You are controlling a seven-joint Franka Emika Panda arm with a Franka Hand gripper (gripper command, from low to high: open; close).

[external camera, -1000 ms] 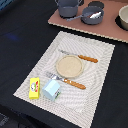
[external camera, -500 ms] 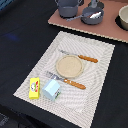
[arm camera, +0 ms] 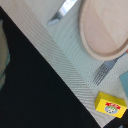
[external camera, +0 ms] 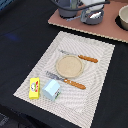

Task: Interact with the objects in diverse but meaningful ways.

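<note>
The yellow rectangular box [external camera: 34,88] lies flat on the near corner of a pale woven placemat [external camera: 100,80], toward the exterior view's left; its top face carries a small printed label. In my wrist view the same box [arm camera: 112,105] shows a round red-and-white emblem. Just beside it, toward the exterior view's right, stands the pale blue carton [external camera: 51,89] with a peaked top; the two are close, and I cannot tell whether they touch. My wrist view catches only a corner of the carton [arm camera: 124,81].

Beyond the carton lies a fork [external camera: 66,80] with an orange handle, tines pointing toward the exterior view's left. A round beige wooden plate [external camera: 68,65] sits at the placemat's centre, just past the fork. A knife [external camera: 80,56] with an orange handle lies on the plate's far side.

The placemat rests on a dark, nearly black table [external camera: 20,35]. At the far edge sits a reddish-brown board [external camera: 107,27] bearing grey vessels [external camera: 92,16], blurred. A pale bowl [external camera: 123,17] shows at the exterior view's right edge.

End effector: visible at the exterior view's top edge, above the grey vessels; it is open.
</note>
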